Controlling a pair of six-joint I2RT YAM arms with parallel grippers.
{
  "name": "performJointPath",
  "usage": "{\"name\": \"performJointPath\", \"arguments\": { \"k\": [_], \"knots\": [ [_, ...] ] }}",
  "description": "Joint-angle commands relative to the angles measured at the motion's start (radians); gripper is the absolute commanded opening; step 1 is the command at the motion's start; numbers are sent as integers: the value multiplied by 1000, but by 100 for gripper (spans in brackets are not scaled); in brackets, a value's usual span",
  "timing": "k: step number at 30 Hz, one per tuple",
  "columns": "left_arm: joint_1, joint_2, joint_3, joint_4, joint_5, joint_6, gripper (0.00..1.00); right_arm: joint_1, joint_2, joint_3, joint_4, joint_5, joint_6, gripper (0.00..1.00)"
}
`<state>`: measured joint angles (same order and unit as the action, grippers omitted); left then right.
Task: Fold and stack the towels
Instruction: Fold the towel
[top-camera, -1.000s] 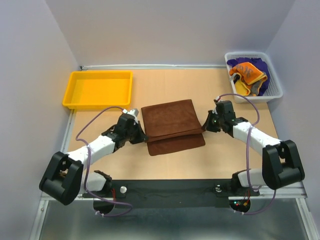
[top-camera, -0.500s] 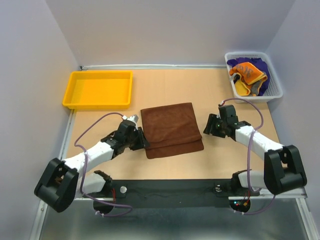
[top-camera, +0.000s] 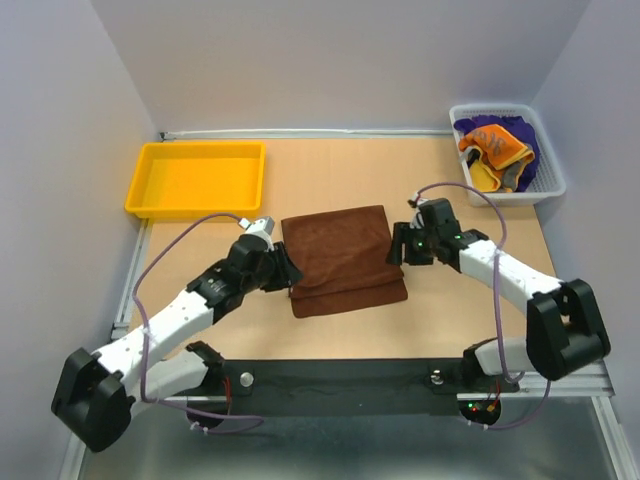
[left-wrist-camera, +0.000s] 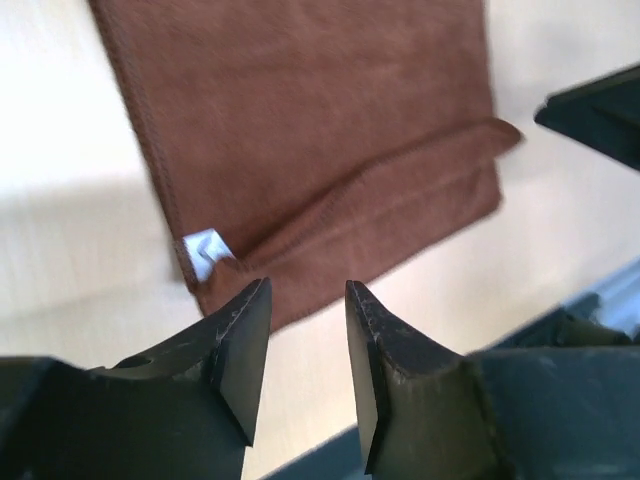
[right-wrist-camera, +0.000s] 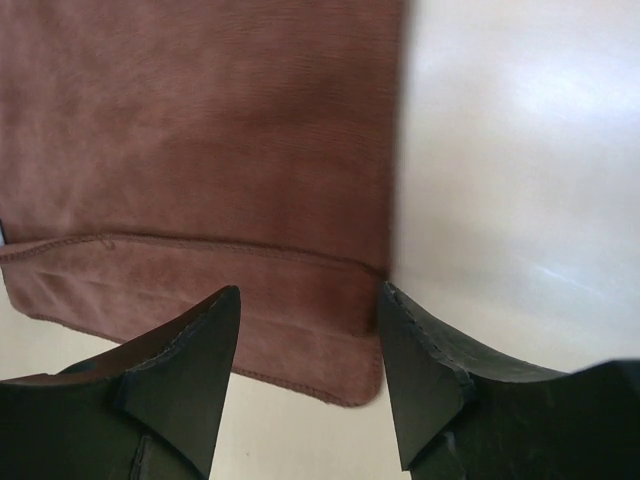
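Released moments ago, the folded brown towel (top-camera: 343, 255) lies central on the desk (top-camera: 330, 175); left gripper (top-camera: 287, 270) and right gripper (top-camera: 398, 246) flank it, jaws parted, empty. Its offset lower layer could skew any further fold.

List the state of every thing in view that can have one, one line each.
brown towel: folded, flat on the table, not held.
left gripper: open, empty, at the towel's left edge.
right gripper: open, empty, at the towel's right edge.
yellow tray: empty.
white basket: holds crumpled towels.
purple towel: unfolded, bunched in the basket.
orange towel: unfolded, bunched on the purple one.
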<state>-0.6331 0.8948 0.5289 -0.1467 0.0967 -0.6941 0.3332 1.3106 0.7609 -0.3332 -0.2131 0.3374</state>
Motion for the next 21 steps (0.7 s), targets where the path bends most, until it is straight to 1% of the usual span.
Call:
{"name": "performJointPath", "arguments": {
  "k": [1, 3, 4, 7, 9, 11, 14, 16, 21],
  "knots": [
    [12, 151, 92, 65, -118, 36, 46, 136, 91, 130, -1, 66, -48, 62],
    [22, 226, 138, 85, -132, 65, 42, 177, 166, 167, 0, 102, -28, 60],
    [32, 306, 196, 90, -140, 82, 40, 219, 192, 199, 5, 119, -18, 59],
    [50, 461, 284, 93, -152, 149, 36, 292, 275, 267, 8, 181, 5, 57],
    [65, 525, 361, 90, -141, 186, 28, 338, 312, 296, 10, 208, 28, 54],
    [70, 595, 407, 87, -143, 205, 24, 378, 357, 337, 11, 265, 49, 52],
    [72, 651, 421, 88, -135, 206, 24, 414, 409, 367, 10, 300, 72, 50],
    [73, 670, 402, 101, -126, 199, 24, 438, 443, 385, 11, 325, 83, 46],
    [75, 701, 370, 136, -111, 177, 25, 484, 501, 399, 11, 351, 86, 45]
  ]
}}
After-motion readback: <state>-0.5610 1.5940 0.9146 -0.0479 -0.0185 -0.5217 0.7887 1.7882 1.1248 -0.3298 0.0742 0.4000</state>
